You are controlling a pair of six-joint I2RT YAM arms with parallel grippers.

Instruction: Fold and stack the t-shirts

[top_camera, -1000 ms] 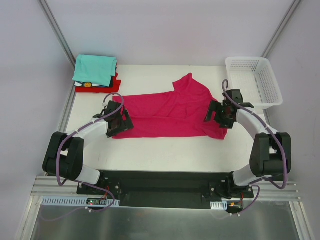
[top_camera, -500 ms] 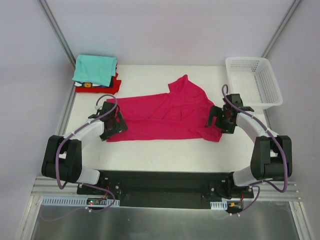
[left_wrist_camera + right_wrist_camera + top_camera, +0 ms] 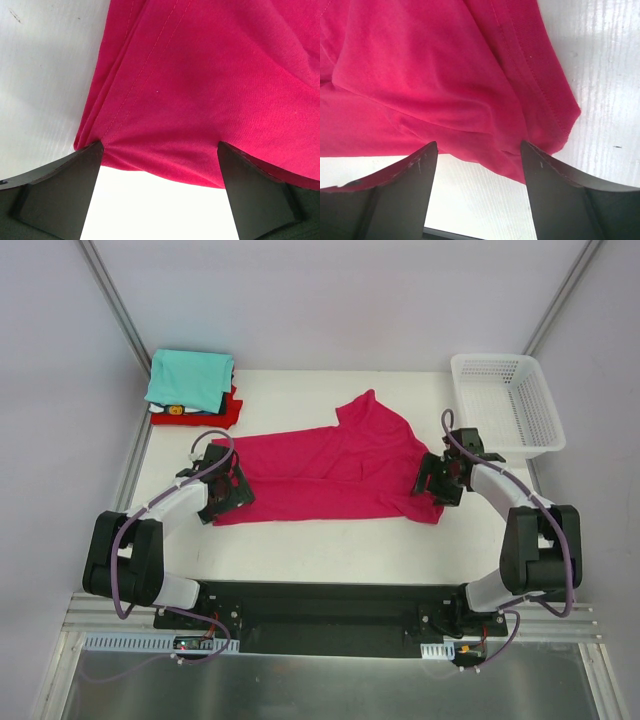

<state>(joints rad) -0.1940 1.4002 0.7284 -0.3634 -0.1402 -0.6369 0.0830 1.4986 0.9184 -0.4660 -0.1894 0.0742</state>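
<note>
Magenta t-shirt [image 3: 330, 475] slightly farther left than before; left claw [image 3: 231, 495] farther left, right claw [image 3: 428, 480] slightly narrower.

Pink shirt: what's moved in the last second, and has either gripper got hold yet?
The left gripper slid left and nearer the robot, and the near left corner of the pink shirt went with it. The right gripper barely moved. Both straddle the hem, fingers apart, nothing clamped. The folded stack and basket stayed put.

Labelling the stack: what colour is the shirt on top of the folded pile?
The top shirt is teal; top external view shows it best.
</note>
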